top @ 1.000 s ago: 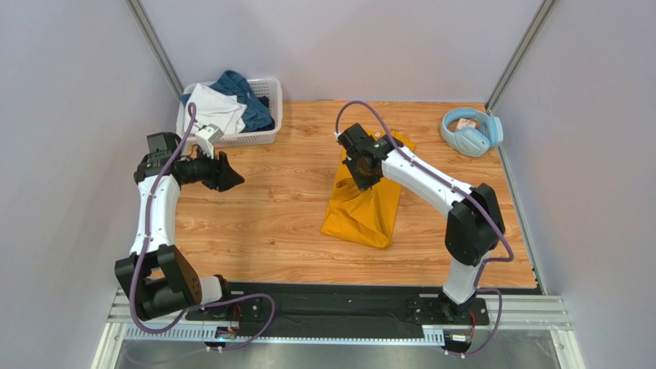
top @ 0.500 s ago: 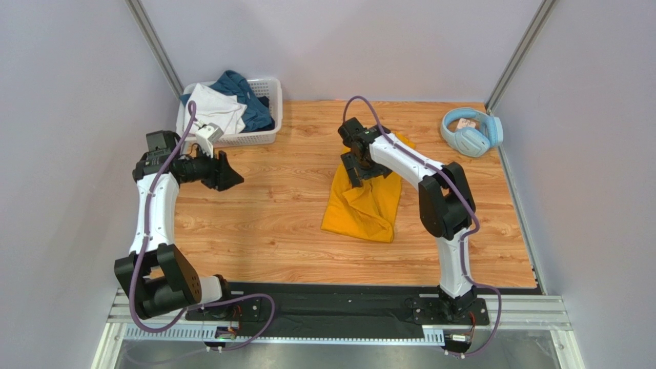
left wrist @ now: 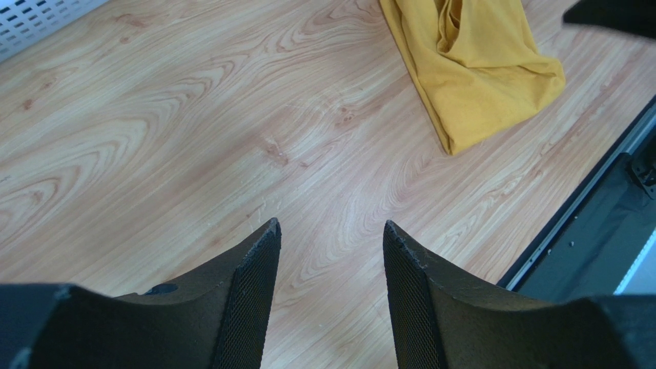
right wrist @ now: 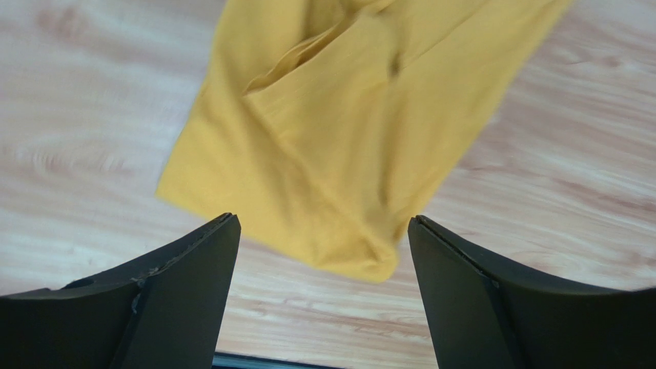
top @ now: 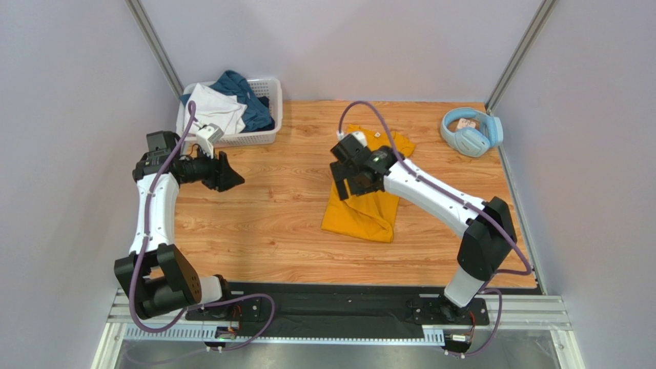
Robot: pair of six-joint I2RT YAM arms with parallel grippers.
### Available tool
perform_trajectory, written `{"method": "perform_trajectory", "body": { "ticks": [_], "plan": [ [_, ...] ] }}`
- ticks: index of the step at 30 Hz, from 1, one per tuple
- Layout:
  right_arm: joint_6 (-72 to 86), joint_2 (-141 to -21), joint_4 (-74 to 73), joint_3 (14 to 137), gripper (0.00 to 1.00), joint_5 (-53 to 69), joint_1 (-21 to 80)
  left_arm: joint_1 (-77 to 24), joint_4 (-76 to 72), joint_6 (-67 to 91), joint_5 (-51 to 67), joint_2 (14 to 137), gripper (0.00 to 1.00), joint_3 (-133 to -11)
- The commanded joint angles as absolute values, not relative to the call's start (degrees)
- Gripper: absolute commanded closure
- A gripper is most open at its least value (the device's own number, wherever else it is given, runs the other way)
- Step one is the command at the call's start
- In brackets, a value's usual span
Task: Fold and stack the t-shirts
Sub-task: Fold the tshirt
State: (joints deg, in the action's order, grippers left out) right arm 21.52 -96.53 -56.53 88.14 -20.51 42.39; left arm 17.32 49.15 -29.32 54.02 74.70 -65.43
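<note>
Basket [top: 248,138] with white shirt [top: 218,110], teal shirt [top: 248,98] seen only from top. Right gripper [right wrist: 322,223] spread above yellow shirt [right wrist: 331,138], nothing clamped; left gripper [left wrist: 331,224] parted, empty, over table [left wrist: 154,138].

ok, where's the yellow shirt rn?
Top view: the yellow t-shirt lies mid-table, directly under the open right gripper; the headphones sit further back to its right.

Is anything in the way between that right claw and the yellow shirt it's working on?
Nothing visible. The right gripper hangs open directly over the yellow shirt, with only air between its fingers and the cloth. The headphones and basket sit off at the far corners of the table.
</note>
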Motion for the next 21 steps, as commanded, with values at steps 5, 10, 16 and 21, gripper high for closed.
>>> {"method": "perform_trajectory", "body": {
  "ticks": [5, 10, 16, 21],
  "plan": [
    [21.4, -103.8, -48.7, 81.5, 0.14, -24.0, 51.2, 9.9, 55.3, -32.1, 59.0, 70.0, 0.41, -65.8],
    [20.0, -109.6, -48.4, 86.5, 0.19, -26.6, 49.8, -8.1, 52.2, -28.6, 53.4, 66.4, 0.41, -61.6],
    [21.2, -110.6, -46.7, 88.7, 0.25, -20.3, 44.3, -17.0, 42.3, -21.9, 54.2, 69.0, 0.43, -58.9],
    [22.6, -107.3, -43.2, 86.9, 0.25, -13.4, 42.4, -20.2, 35.4, -20.0, 52.4, 70.0, 0.43, -56.6]
  ]
}}
